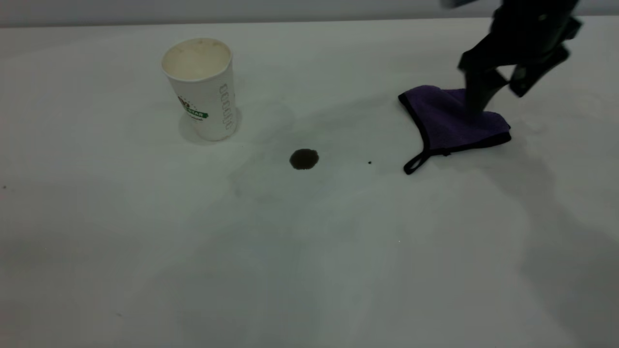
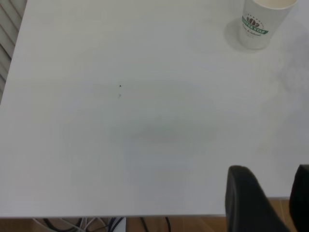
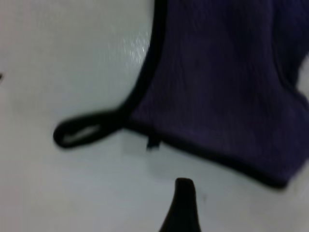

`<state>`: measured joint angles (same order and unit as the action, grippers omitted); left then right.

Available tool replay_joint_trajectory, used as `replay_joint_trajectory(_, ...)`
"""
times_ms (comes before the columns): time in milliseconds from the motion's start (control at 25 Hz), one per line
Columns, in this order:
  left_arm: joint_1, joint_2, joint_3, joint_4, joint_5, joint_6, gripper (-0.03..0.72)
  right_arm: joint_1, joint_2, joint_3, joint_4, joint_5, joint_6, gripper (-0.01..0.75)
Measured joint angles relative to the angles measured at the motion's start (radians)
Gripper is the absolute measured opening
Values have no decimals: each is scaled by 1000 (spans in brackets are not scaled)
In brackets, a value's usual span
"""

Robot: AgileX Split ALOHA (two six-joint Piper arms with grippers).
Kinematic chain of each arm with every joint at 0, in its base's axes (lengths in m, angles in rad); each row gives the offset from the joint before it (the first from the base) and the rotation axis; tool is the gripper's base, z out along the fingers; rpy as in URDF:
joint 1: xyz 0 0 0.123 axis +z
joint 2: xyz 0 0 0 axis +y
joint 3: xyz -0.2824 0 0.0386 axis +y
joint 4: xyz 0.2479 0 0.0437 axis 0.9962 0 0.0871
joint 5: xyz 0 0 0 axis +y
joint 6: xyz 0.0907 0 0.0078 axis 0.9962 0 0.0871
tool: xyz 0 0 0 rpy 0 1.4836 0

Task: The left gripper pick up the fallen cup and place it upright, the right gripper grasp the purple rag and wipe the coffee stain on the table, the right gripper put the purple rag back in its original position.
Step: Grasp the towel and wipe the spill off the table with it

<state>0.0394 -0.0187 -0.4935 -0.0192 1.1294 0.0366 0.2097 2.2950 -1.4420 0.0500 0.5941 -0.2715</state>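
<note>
Purple rag [image 1: 452,118] under right pincer [image 1: 488,92], not yet touching; cup [image 1: 203,87] upright.

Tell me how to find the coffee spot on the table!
Start on the white table, between the upright cup and the purple rag. The coffee stain sits there, slightly nearer the camera. It is a round dark brown blot, far bigger than the tiny black speck beside it.

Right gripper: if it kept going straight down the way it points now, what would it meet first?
The purple rag. In the exterior view the right gripper points down onto the rag's far part, its fingers still above the cloth. It is not touching yet. Beneath lies the table.
</note>
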Motion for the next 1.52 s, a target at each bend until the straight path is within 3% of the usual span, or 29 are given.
replay_joint_trajectory(280, 0, 0, 0, 0, 0, 0, 291, 0, 123, -140, 57, 1, -178, 721)
replay_joint_trajectory(600, 0, 0, 0, 0, 0, 0, 291, -6, 204, -174, 22, -55, -198, 690)
replay_joint_trajectory(680, 0, 0, 0, 0, 0, 0, 291, -8, 218, -175, 21, -71, -198, 647)
replay_joint_trajectory(760, 0, 0, 0, 0, 0, 0, 291, -9, 225, -175, 23, -77, -198, 558)
replay_joint_trajectory(840, 0, 0, 0, 0, 0, 0, 291, -9, 228, -175, 48, -77, -198, 433)
replay_joint_trajectory(960, 0, 0, 0, 0, 0, 0, 291, -1, 233, -179, 93, -76, -198, 165)
replay_joint_trajectory(1040, 0, 0, 0, 0, 0, 0, 291, 7, 233, -180, 107, -76, -198, 79)
replay_joint_trajectory(1200, 0, 0, 0, 0, 0, 0, 291, 61, 233, -180, 127, -79, -199, 69)
replay_joint_trajectory(1520, 0, 0, 0, 0, 0, 0, 291, 271, 237, -180, 243, -92, -199, 69)
